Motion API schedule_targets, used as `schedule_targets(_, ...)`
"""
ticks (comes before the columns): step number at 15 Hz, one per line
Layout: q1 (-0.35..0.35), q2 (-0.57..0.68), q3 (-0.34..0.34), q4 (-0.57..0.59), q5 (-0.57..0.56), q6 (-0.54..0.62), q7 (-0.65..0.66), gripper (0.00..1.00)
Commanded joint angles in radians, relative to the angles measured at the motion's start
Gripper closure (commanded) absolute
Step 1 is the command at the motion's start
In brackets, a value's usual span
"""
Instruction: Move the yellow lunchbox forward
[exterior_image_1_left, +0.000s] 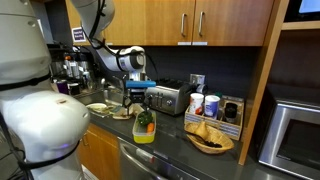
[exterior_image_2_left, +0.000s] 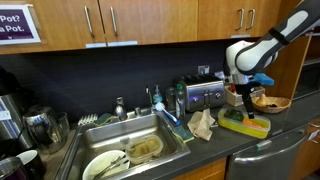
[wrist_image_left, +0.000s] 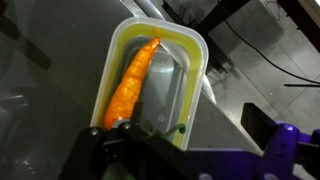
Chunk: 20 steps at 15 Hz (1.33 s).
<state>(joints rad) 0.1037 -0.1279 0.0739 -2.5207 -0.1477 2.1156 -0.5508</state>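
Note:
The yellow lunchbox (exterior_image_1_left: 145, 129) (exterior_image_2_left: 245, 123) sits on the dark counter near its front edge. In the wrist view the lunchbox (wrist_image_left: 178, 75) is a yellow-green translucent box. An orange carrot-like item (wrist_image_left: 131, 85) and a bit of green lie inside it. My gripper (exterior_image_1_left: 143, 101) (exterior_image_2_left: 247, 99) hangs just above the box. In the wrist view its fingers (wrist_image_left: 195, 148) are spread wide, one over the box's inside and one outside its right wall. They hold nothing.
A silver toaster (exterior_image_1_left: 165, 99) (exterior_image_2_left: 205, 95) stands behind the box. A tan wicker basket with things in it is beside it, and two cups (exterior_image_1_left: 204, 105) stand by the wall. A sink with dishes (exterior_image_2_left: 130, 150) and a microwave (exterior_image_1_left: 296, 130) are nearby.

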Motion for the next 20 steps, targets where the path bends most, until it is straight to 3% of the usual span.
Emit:
schedule_targets(1,0.025,-0.019,0.000,-0.031,0.059,0.036,-0.049,0.00)
schedule_targets(12,0.033,-0.044,-0.028,-0.154,0.260,0.255,-0.170,0.00)
schedule_targets(20,0.028,-0.049,-0.049,-0.203,0.324,0.318,-0.168,0.00)
